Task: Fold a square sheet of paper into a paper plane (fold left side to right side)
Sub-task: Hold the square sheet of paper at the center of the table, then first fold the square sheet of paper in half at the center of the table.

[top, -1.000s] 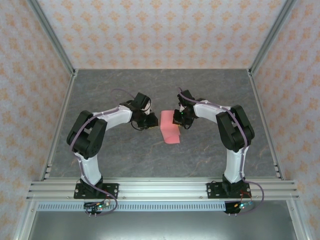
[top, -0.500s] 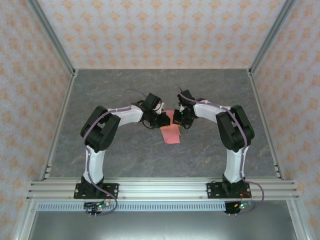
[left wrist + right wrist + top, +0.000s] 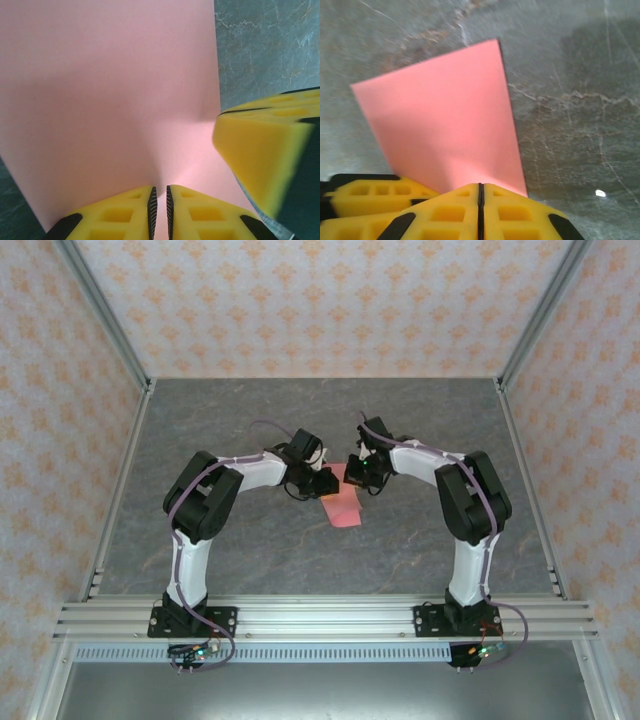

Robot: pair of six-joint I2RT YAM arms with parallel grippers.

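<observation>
Looking down the wrist views, I see the right jaws pressed together on one edge of the square sheet of paper (image 3: 445,125). The left jaws are narrowed to a slit, over the same sheet without pinching it. The sheet sits mid-counter between both arms; I cannot tell how much of it rests flat. To fold well, I judge the left edge should travel level and meet the right edge squarely before any creasing. The grey marbled counter (image 3: 420,560) lies inside floral-papered walls (image 3: 320,300).
</observation>
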